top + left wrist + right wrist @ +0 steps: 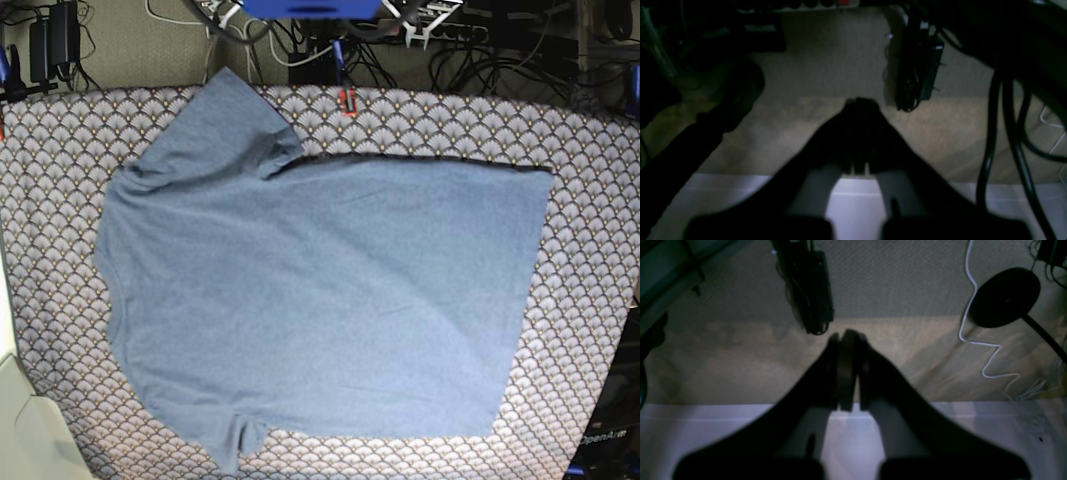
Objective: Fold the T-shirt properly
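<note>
Lying flat before us, shirt (320,290) spread plain side up across most of the patterned cloth (590,200), one sleeve toward the far left edge, our left gripper (862,101) clenched on nothing, our right gripper (846,335) likewise, both off the table over carpet.

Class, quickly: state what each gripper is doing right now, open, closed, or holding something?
Left gripper: closed, holding nothing.
Right gripper: closed, holding nothing.
</note>
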`<state>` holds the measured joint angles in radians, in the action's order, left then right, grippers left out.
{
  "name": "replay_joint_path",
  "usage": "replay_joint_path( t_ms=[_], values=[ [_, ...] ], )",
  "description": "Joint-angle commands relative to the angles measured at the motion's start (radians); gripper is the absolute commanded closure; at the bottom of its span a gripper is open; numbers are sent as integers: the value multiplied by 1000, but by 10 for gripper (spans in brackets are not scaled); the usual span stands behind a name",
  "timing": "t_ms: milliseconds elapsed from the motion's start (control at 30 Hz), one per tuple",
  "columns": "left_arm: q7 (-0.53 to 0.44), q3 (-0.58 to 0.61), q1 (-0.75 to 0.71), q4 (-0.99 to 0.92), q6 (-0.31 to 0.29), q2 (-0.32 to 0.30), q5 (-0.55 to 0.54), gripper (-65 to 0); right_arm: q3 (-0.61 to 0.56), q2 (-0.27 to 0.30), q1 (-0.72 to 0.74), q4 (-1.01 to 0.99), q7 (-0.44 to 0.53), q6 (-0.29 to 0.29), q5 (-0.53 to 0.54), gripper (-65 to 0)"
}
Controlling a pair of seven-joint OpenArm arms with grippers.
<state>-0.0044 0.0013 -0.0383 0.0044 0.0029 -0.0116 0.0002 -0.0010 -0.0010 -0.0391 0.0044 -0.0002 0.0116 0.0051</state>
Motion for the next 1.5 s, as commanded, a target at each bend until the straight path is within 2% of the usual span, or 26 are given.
replay_joint_path(
  t_ms=[0, 367, 1467],
  values=[
    [-3, -2, -4, 1, -4, -3, 5, -4, 2, 0, -5, -2, -1, -11, -3, 0],
    [-3, -2, -16, 1, -5, -1, 5, -4, 2, 0, -66, 93, -8, -11, -4, 0],
    [-1, -5, -18, 1, -1, -3, 2, -3, 2, 0, -58, 98, -8, -11, -4, 0]
  ],
)
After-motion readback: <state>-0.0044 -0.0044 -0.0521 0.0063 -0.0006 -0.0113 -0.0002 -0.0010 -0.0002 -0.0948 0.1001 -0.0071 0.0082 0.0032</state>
